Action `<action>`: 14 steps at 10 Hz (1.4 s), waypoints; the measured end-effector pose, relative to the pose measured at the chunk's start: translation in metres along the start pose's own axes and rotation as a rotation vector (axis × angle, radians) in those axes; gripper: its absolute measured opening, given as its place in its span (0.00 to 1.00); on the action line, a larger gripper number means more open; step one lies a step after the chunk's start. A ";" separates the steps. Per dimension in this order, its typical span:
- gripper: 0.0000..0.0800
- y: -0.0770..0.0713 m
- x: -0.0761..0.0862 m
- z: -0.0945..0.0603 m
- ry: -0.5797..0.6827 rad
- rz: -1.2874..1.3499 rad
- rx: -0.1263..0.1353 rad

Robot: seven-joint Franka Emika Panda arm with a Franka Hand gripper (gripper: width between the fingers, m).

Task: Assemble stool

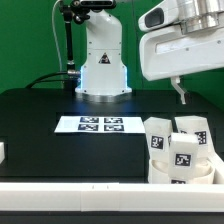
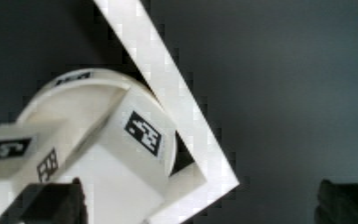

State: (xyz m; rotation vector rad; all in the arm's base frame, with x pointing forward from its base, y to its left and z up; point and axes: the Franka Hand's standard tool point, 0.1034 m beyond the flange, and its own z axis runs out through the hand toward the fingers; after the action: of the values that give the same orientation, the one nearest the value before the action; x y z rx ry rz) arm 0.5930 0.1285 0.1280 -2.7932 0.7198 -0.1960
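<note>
The stool parts lie in a tight cluster [image 1: 180, 150] at the exterior view's lower right. They are white blocks and a larger white piece, all with black-and-white tags. My gripper [image 1: 182, 97] hangs above the cluster, apart from it. In the wrist view a white tagged part [image 2: 144, 130] and a white piece with a rounded edge [image 2: 69, 95] lie below my gripper [image 2: 197, 205]. Its dark fingertips [image 2: 43, 205] stand wide apart at the two corners. The gripper is open and holds nothing. I cannot tell seat from legs for sure.
The marker board [image 1: 100, 124] lies flat mid-table before the robot base [image 1: 102, 70]. A white rail [image 1: 90, 192] runs along the table's front; its corner [image 2: 176, 90] passes right beside the parts. A small white block [image 1: 2, 152] sits at the left edge.
</note>
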 end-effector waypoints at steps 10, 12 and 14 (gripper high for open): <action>0.81 0.001 0.008 0.003 0.010 -0.927 -0.042; 0.81 0.002 0.009 0.003 0.008 -1.028 -0.045; 0.81 0.004 0.017 0.004 0.027 -1.339 -0.074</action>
State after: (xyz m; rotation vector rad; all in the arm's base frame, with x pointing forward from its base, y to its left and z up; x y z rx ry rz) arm 0.6066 0.1181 0.1242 -2.8158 -1.2320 -0.4143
